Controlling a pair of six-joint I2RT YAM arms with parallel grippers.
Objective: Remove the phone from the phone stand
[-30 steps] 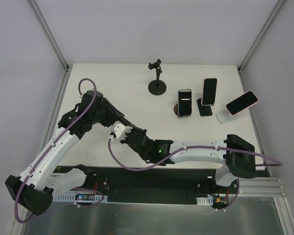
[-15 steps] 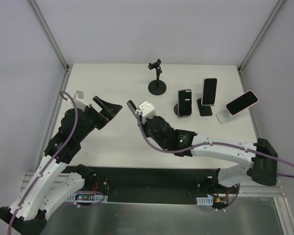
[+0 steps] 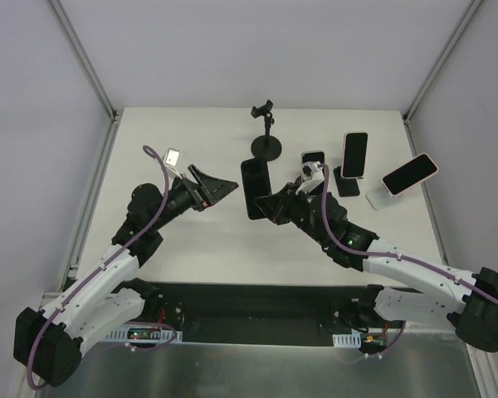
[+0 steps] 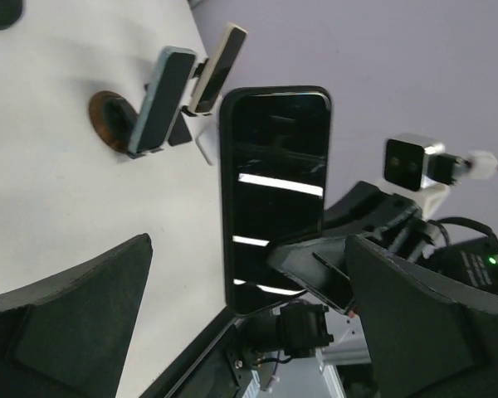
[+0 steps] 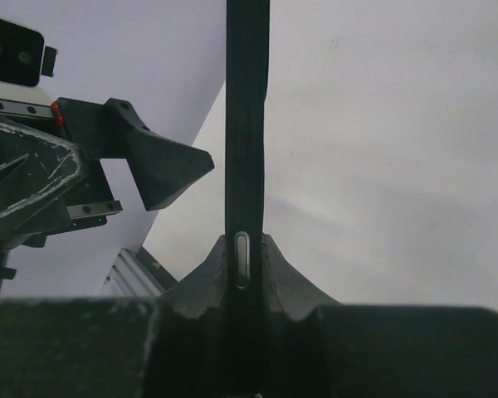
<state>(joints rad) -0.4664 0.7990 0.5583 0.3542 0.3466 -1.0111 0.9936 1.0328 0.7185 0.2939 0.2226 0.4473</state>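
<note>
Begin at the left: the left end effector point(image 3: 212, 189) is released, its fingers spread as wide as they go and aimed across the worktop point(image 3: 199, 141) at the phone point(image 3: 255, 189). It hangs near the phone without touching it. In the left wrist view the phone point(image 4: 275, 195) sits centred in the gap between the two fingers with its dark screen facing that camera, which suggests the arm is lined up to receive it. The phone is held upright in the air over the middle of the worktop, between the two arms and clear of every stand. The right end effector point(image 3: 270, 206) is clenched on the phone's lower end. In the right wrist view you look along the phone's thin edge point(image 5: 246, 124), with one finger pressed on each broad face beside a side button. This grip leaves the upper length free for a second grasp. Behind the phone, the empty phone stand point(image 3: 266, 137) carries nothing in its clamp, so treat the removal as done or nearly done. Further right, the blue-cased phone point(image 3: 314, 157), the dark phone point(image 3: 354, 155) and the pink-edged phone point(image 3: 409, 174) each lean on their own stands, the last two well apart from both arms. Keep any transfer away from them.
</note>
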